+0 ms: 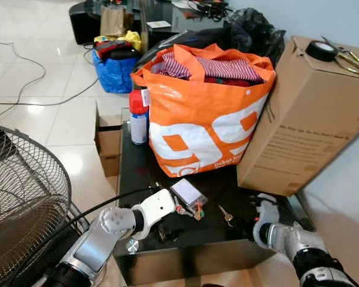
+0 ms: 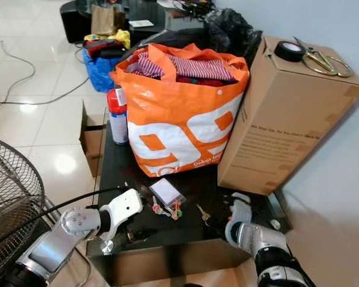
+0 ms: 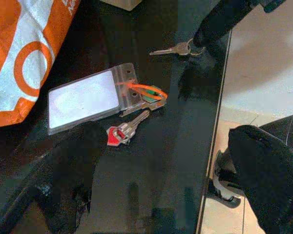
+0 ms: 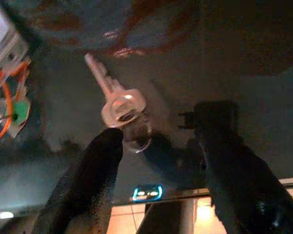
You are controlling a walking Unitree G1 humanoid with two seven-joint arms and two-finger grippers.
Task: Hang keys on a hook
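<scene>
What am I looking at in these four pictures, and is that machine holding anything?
This is a humanoid robot with two silver arms, each ending in a hand of two long black fingers. Two pictures come from the stereo camera in its head, looking down; the other two come from cameras on its wrists, looking along the fingers.

It stands at a glossy black table. On the table sit an orange shopping bag full of clothes, a spray can with a red cap and a cardboard box with a tape roll and scissors on top.

Near the front edge lie a clear badge holder with keys on an orange loop and a single silver key.

The left hand hovers open by the badge holder. The right hand is open around the single key, one finger at its ring. Nothing is lifted yet.
</scene>
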